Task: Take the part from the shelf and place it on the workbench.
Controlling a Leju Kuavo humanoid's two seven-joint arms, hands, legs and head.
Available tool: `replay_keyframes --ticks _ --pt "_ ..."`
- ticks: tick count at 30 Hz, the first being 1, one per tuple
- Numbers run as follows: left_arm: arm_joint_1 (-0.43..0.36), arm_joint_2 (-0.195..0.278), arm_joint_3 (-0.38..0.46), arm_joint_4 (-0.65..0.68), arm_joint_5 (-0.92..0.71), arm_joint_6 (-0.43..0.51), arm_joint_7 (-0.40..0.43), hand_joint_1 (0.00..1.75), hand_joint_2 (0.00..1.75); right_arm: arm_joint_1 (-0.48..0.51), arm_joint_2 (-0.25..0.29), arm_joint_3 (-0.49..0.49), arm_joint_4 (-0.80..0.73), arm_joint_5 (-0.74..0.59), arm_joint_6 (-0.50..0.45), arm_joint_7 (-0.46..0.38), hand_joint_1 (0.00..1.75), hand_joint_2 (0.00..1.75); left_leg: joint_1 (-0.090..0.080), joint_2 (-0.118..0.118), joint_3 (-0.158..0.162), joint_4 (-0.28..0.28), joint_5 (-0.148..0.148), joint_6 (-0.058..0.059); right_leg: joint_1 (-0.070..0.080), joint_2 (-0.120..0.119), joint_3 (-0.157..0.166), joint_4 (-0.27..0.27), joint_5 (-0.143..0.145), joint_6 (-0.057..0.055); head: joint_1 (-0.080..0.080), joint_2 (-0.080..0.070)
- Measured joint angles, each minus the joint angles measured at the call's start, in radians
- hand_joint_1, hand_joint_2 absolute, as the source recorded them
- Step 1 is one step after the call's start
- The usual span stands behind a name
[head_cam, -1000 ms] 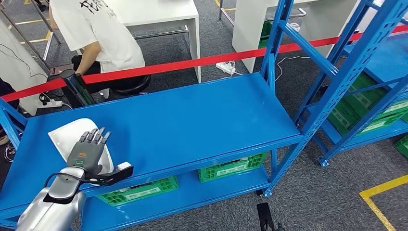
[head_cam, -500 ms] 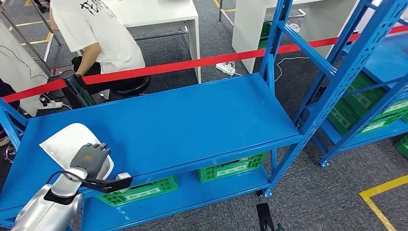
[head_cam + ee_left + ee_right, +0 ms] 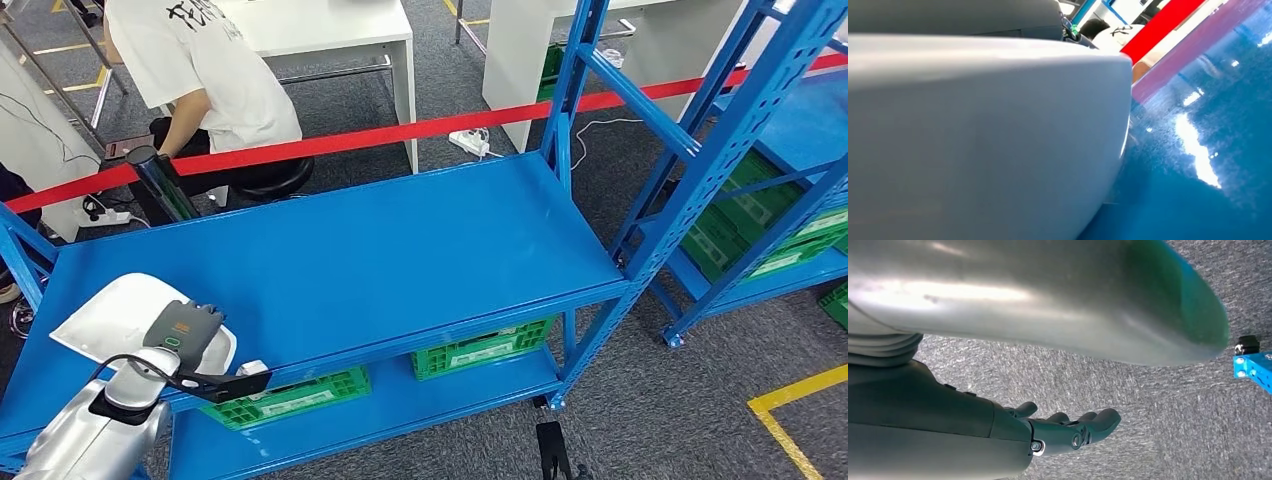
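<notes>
Fingers of the left hand (image 3: 183, 330) curl over the white part (image 3: 105, 318), gripping it at the shelf's (image 3: 400, 250) front left corner. Hanging over grey carpet (image 3: 1158, 405), the right hand (image 3: 1063, 430) holds nothing, fingers loosely apart.

The silver left arm (image 3: 95, 430) comes up from the lower left corner of the head view, bent forward at the wrist. The left hand (image 3: 182, 330) sits knuckles up, its fingers curled down and under out of sight, clamped on the white part (image 3: 120, 315); that part bulks large right against the left wrist camera. The right hand (image 3: 1068, 430) hangs low over the floor, dark fingers (image 3: 1100, 422) slightly bent, apart from one another, holding nothing.
</notes>
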Motion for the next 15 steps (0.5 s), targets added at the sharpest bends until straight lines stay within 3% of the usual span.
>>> replay_keyframes --ticks 9,12,13,15 --pt "0.001 0.006 -0.002 0.005 -0.003 0.051 0.034 1.75 1.75 -0.005 0.003 -0.003 0.000 0.006 0.004 0.002 0.00 0.00 0.000 0.000 0.000 0.000 0.000 0.000 0.000 0.000 0.000 0.000 0.000 0.000 0.000 0.000" --pt "0.004 0.011 -0.016 0.007 -0.005 0.102 0.065 1.75 0.44 -0.005 0.003 -0.004 0.000 0.011 0.004 0.002 0.00 0.00 0.000 0.000 -0.001 0.000 0.000 0.000 0.000 0.000 -0.001 0.000 0.000 0.000 0.000 0.000" --pt "0.004 0.013 -0.028 0.007 -0.005 0.115 0.081 1.75 0.44 -0.005 0.003 -0.004 0.000 0.012 0.004 0.001 0.00 0.00 0.000 0.000 -0.001 0.000 0.000 0.000 0.000 0.000 -0.001 0.000 0.000 0.000 0.000 0.000" --pt "0.003 0.016 -0.060 0.008 -0.004 0.133 0.118 1.75 1.31 -0.006 0.003 -0.004 0.000 0.012 0.004 0.001 0.00 0.00 0.000 -0.001 -0.001 0.000 0.000 0.000 0.000 0.000 0.000 0.000 0.000 0.000 0.000 0.000"
